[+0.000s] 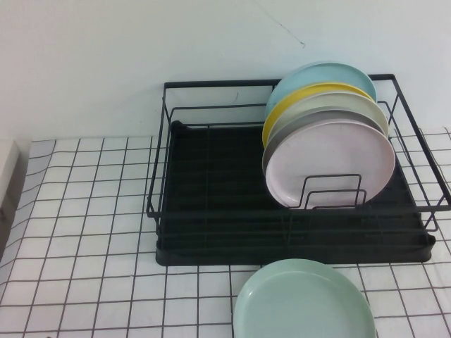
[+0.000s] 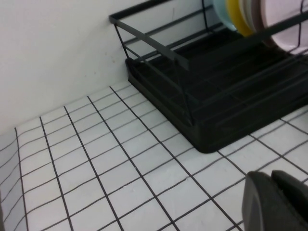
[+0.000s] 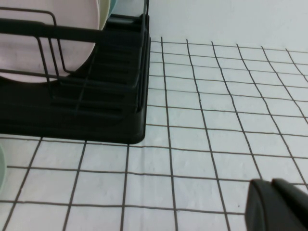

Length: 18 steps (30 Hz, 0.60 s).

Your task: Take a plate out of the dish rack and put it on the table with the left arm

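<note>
High view: mint-green plate (image 1: 304, 301) lies flat on the table (image 1: 84, 225), just in front of the dish rack (image 1: 211, 232); no arm shows.

Left wrist view: left gripper (image 2: 273, 197), fingers closed and empty, hovers near the rack's corner, over bare grid.

Right wrist view: right gripper (image 3: 274, 204), fingers closed and empty, beside the rack.

plate (image 1: 303, 301) on table (image 1: 84, 232) before dish rack (image 1: 211, 232), others racked
</note>
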### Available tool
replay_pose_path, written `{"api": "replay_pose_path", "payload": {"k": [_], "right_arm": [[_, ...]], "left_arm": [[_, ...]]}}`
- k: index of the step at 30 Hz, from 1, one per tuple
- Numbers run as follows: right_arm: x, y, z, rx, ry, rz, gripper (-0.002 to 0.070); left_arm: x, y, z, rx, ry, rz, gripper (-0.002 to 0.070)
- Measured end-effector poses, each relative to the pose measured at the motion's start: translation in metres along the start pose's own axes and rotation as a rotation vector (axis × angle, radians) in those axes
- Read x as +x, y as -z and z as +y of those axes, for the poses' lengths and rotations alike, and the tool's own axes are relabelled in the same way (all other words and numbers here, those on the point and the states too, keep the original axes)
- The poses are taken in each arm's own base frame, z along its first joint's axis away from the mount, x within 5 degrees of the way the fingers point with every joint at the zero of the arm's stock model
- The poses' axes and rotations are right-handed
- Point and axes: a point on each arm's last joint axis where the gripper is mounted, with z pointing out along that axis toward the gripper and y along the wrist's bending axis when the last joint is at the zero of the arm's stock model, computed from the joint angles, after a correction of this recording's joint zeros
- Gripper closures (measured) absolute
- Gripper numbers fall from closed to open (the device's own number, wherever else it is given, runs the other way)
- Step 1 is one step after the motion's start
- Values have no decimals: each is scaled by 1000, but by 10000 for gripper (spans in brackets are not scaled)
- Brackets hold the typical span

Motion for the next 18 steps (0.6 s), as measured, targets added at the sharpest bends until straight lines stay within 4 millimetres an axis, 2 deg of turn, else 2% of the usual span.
{"api": "replay_pose_path", "payload": {"k": [9, 12, 18], "right_arm": [[0, 0, 0, 0, 0, 0, 679], [0, 0, 0, 0, 0, 0, 679], [0, 0, 0, 0, 0, 0, 679]], "left_arm": [[1, 0, 0, -6, 2, 12, 677], [5, 0, 3, -39, 69, 49, 677], [11, 3, 18, -215, 263, 101, 677]]}}
